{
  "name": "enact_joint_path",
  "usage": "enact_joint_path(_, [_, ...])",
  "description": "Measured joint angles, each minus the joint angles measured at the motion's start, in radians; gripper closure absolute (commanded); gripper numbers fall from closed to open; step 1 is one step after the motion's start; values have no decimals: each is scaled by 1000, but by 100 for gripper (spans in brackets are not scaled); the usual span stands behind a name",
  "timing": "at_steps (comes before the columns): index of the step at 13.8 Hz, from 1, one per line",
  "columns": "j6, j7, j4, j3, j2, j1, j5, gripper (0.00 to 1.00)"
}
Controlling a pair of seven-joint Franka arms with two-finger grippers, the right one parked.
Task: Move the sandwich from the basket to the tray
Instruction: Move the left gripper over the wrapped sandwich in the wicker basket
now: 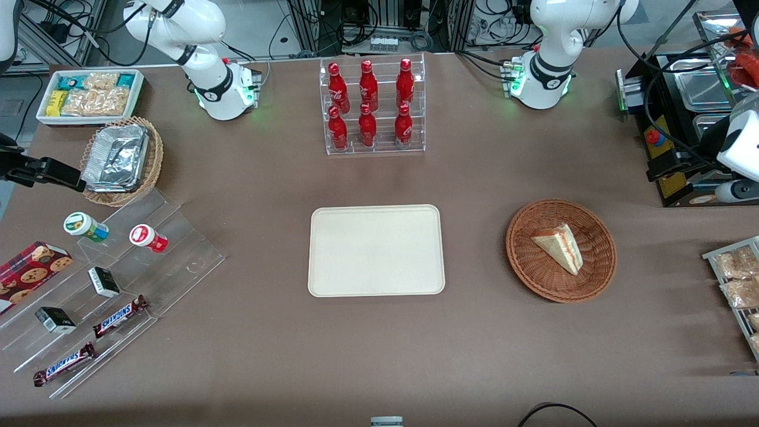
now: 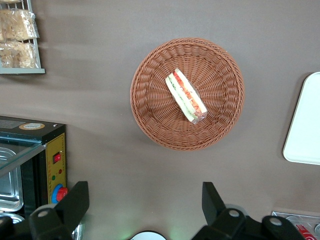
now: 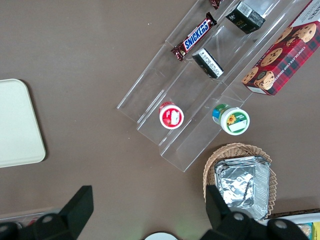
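Observation:
The sandwich [image 1: 557, 246], a pale bread wedge with red and green filling, lies in the round reddish-brown wicker basket [image 1: 595, 264] toward the working arm's end of the table. The wrist view looks down on the sandwich [image 2: 186, 96] in the basket [image 2: 150, 100] from well above. My gripper [image 2: 145, 186] hangs high over bare tablecloth, apart from the basket and farther from the front camera than it. It is open, with nothing between its fingers [image 2: 75, 200]. The cream tray [image 1: 376, 250] lies flat beside the basket at the table's middle, and one edge of the tray [image 2: 306, 125] shows in the wrist view.
An acrylic rack of red bottles [image 1: 372, 107] stands farther from the front camera than the tray. A black machine [image 1: 682, 118] and a rack of snack packets [image 1: 735, 279] sit near the basket. A stepped acrylic stand [image 1: 118, 284] and a foil-container basket [image 1: 121, 160] lie toward the parked arm's end.

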Motion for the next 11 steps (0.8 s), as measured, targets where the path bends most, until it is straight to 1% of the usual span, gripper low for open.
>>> enact_joint_path(5, [0,0,-9,-1,3,0,0,0])
enact_joint_path(7, [43,-7,-54,-1,5,0,0,0])
enact_joint_path(9, [100,-74,-121,-2,10,0,0,0])
enact_joint_path(11, [213,-199,-206,-24,14,0,0,0])
